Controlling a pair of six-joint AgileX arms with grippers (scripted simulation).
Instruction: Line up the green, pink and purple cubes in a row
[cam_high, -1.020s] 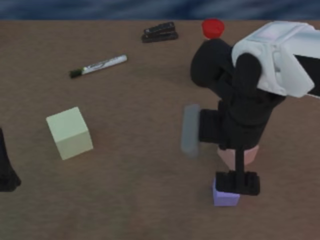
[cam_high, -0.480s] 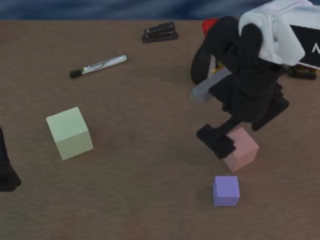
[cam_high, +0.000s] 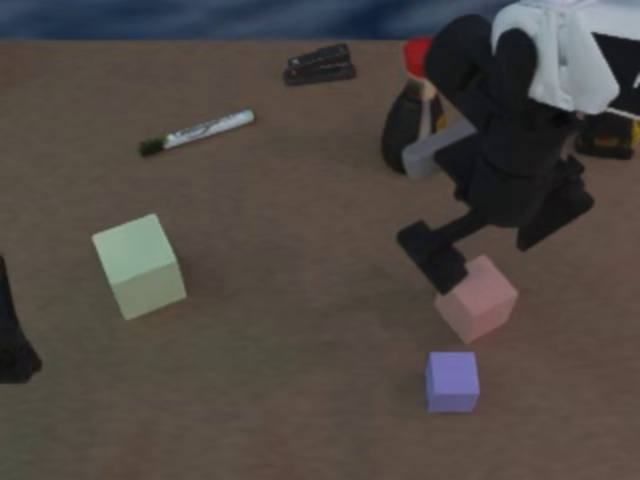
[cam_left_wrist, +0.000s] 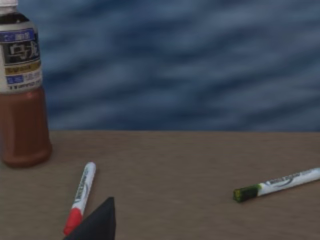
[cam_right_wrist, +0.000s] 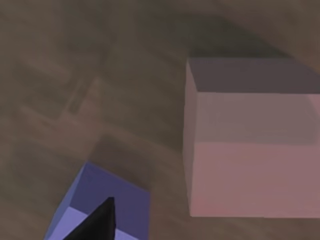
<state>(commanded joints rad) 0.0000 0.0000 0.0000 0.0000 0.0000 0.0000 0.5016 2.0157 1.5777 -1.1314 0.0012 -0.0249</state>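
Observation:
The pale green cube (cam_high: 138, 265) stands alone on the left half of the table. On the right, the pink cube (cam_high: 477, 298) sits turned at an angle, with the small purple cube (cam_high: 452, 381) just in front of it and a small gap between them. My right gripper (cam_high: 493, 236) hovers open over the pink cube's far edge, fingers spread wide and holding nothing. The right wrist view shows the pink cube (cam_right_wrist: 250, 150) and the purple cube (cam_right_wrist: 105, 200) apart, behind one dark fingertip (cam_right_wrist: 100, 222). My left arm (cam_high: 12, 340) is parked at the left edge.
A green-capped marker (cam_high: 197, 131) and a black stapler (cam_high: 320, 63) lie at the back of the table. A red-capped item (cam_high: 416, 50) and a yellow-black object (cam_high: 606, 140) sit behind my right arm. The left wrist view shows a sauce bottle (cam_left_wrist: 22, 100) and a red marker (cam_left_wrist: 80, 197).
My right gripper has lifted away from the purple cube, swung back over the pink cube and turned. The purple cube stays on the table; the left arm is still.

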